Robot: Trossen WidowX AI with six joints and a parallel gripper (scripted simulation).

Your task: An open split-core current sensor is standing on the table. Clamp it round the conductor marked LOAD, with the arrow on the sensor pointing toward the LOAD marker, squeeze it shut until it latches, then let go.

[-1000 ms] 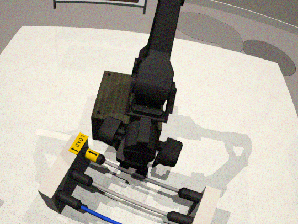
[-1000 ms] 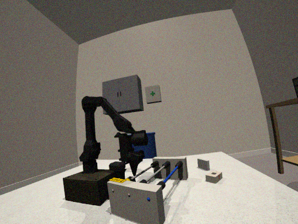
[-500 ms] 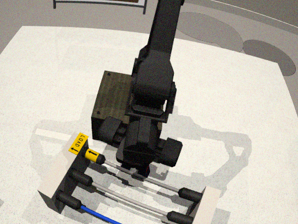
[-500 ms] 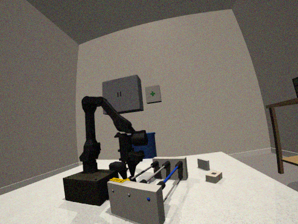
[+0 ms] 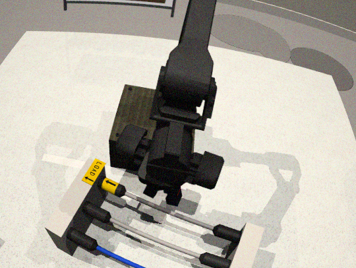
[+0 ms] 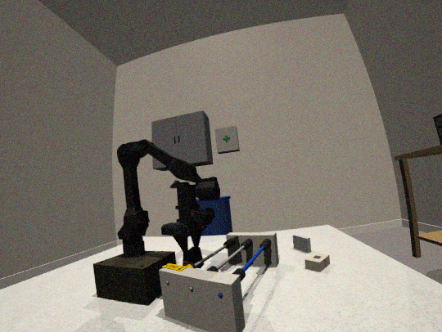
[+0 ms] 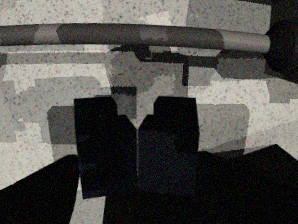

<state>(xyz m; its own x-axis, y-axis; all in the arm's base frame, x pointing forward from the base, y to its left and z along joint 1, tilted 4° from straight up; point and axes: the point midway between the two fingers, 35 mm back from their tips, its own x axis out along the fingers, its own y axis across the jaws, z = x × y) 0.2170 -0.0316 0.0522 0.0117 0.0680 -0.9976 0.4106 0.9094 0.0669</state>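
The LOAD conductor (image 5: pixel 194 220) (image 6: pixel 212 256) (image 7: pixel 100 35) is the grey one nearest the arm's base, with a yellow LOAD marker (image 5: pixel 93 171) (image 6: pixel 173 267) and a yellow arrow sleeve (image 5: pixel 109 185) at one end. The black sensor (image 5: pixel 173 197) (image 6: pixel 195 256) (image 7: pixel 167 160) is beside this conductor on the base side, not around it. The wrist view shows its two halves with a V-shaped notch facing the conductor. No red shows on it; its arrow cannot be read. My gripper (image 6: pixel 191 249) (image 7: pixel 137 163) is shut on the sensor, one finger on each side; the top view mostly hides the fingertips.
A second grey conductor (image 5: pixel 155 235) and a blue conductor (image 5: pixel 120 257) (image 6: pixel 254 260) run alongside, between two end blocks (image 5: pixel 70 195) (image 6: pixel 200 300). The arm's dark base box (image 5: pixel 135 109) (image 6: pixel 123 282) is close behind. A small block (image 6: pixel 313 265) and thin plate (image 6: pixel 301 244) stand farther off.
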